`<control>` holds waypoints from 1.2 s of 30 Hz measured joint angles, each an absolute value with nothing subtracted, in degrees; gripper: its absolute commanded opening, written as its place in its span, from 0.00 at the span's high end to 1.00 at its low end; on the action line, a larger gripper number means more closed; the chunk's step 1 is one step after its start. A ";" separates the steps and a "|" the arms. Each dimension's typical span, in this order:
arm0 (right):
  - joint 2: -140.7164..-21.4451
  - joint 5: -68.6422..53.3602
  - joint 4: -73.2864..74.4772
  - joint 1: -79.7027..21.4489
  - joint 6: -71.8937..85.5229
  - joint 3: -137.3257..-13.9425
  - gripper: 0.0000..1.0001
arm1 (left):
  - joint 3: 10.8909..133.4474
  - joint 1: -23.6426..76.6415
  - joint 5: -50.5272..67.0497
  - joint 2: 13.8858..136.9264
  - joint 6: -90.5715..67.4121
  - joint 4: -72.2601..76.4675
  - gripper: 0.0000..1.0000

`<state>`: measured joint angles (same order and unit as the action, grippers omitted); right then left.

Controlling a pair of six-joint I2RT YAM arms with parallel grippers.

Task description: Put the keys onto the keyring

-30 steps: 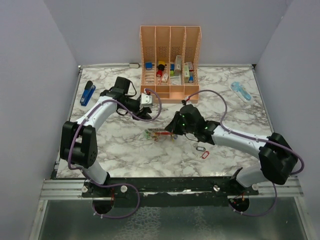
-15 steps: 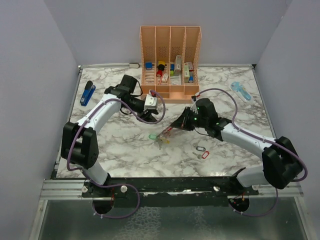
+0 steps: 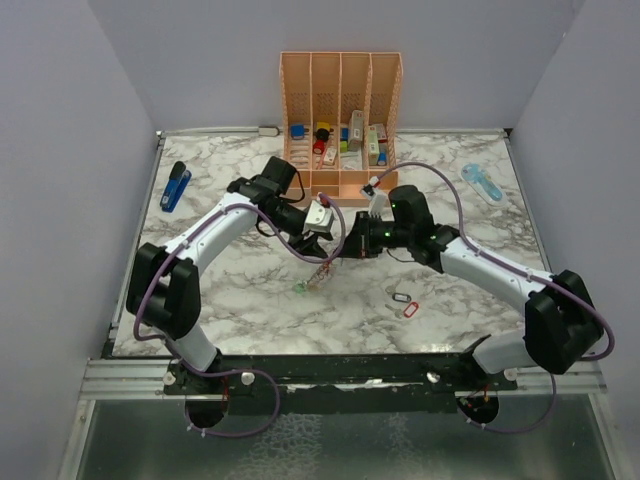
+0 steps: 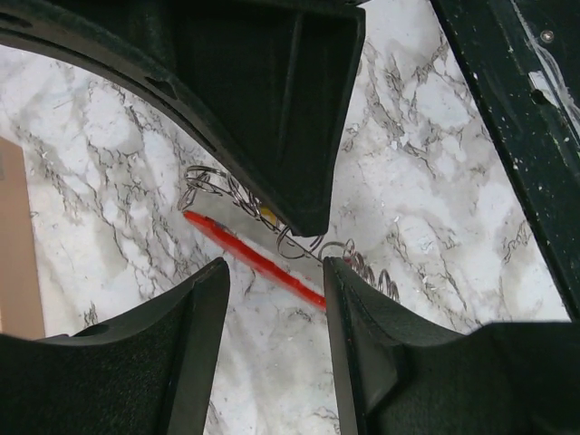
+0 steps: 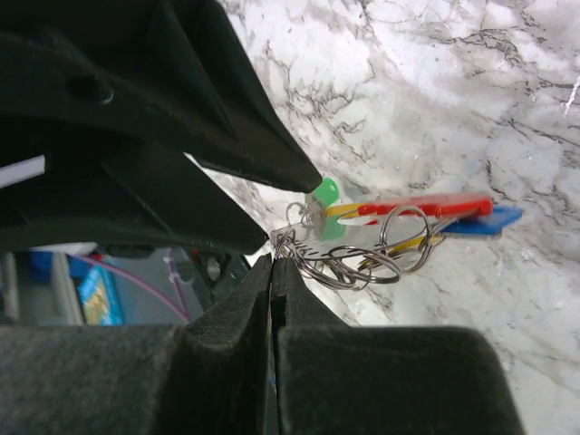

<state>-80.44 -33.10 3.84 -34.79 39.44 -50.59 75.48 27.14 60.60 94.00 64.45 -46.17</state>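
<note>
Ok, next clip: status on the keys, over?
Left tool open, over the keys. Right tool shut on the keys, red keyring bunched with them. Nothing blocking; small red loop lies apart.

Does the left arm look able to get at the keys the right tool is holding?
Likely yes: the left tool is open and aimed at the keys, nothing between. The right tool pinches only their rings, close by.
</note>
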 measured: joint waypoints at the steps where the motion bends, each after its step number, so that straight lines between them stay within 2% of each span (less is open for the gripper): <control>1: -80.42 -33.54 4.49 -34.79 38.17 -50.89 0.99 | 75.81 27.09 60.62 94.17 65.23 -46.59 0.51; 9: -78.13 -36.51 11.09 -34.79 26.33 -53.32 0.99 | 76.36 27.14 61.76 95.11 70.76 -51.48 0.51; 19: -77.23 -39.83 12.36 -34.79 19.99 -53.95 0.99 | 79.33 28.05 63.77 95.81 74.28 -55.20 0.51; 29: -68.34 -39.70 6.48 -34.81 16.23 -46.28 0.99 | 80.27 28.16 66.04 96.25 74.00 -56.25 0.51; 36: -61.93 -36.71 1.91 -34.81 14.35 -43.51 0.99 | 82.89 28.16 67.90 97.65 67.68 -56.27 0.50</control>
<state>-61.93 -36.71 1.91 -34.81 14.35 -43.51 82.89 28.16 67.90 97.65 67.68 -56.27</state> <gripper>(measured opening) 0.015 0.497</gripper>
